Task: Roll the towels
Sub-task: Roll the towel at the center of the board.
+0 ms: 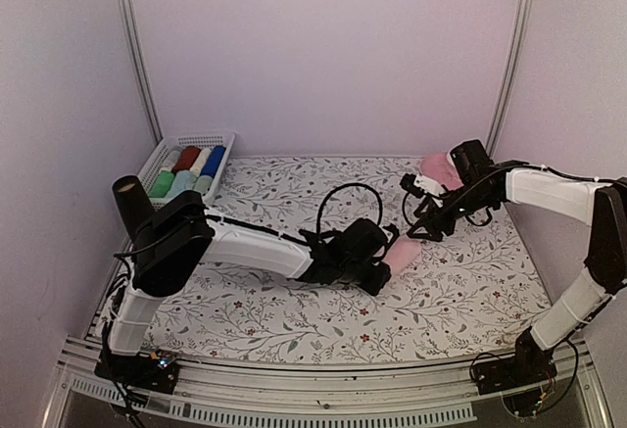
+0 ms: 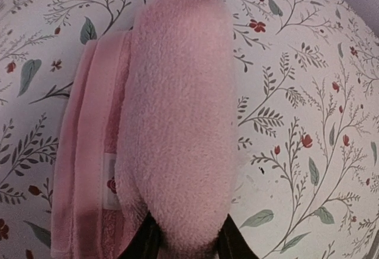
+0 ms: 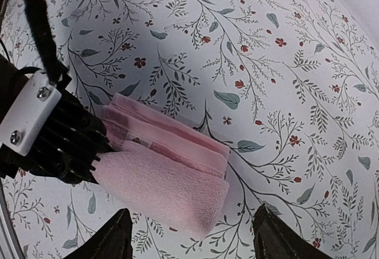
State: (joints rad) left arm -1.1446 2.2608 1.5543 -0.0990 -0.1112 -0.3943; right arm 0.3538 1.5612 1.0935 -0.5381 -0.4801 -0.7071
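Pink towel (image 1: 405, 252) lies on the flower-printed table cover (image 1: 294, 320), well apart from the white basket (image 1: 157, 162), off to the basket's right and nearer the arm bases. It is partly rolled: a thick fuzzy roll sits on top of a flat folded strip of the same cloth. From the overhead view the roll's long axis runs on a slant, its free end pointing away from the basket toward the right wall and its other end facing the left arm.

The left gripper (image 2: 186, 244) pinches that near end, one dark finger on each side of the roll. In its wrist view the roll stretches straight away from the camera, and the flat strip lies along its left side. A small white tag (image 2: 109, 183) is sewn to the flat strip and carries a red mark. It may be a logo, but it is too blurred to read.

The right gripper (image 3: 192, 232) hangs over the roll's free end, farther from the basket than the left one. Its fingers are spread wide and touch nothing.

Inside the basket, rolled cloths (image 1: 186, 175) in dark red, white, blue and green lie side by side.
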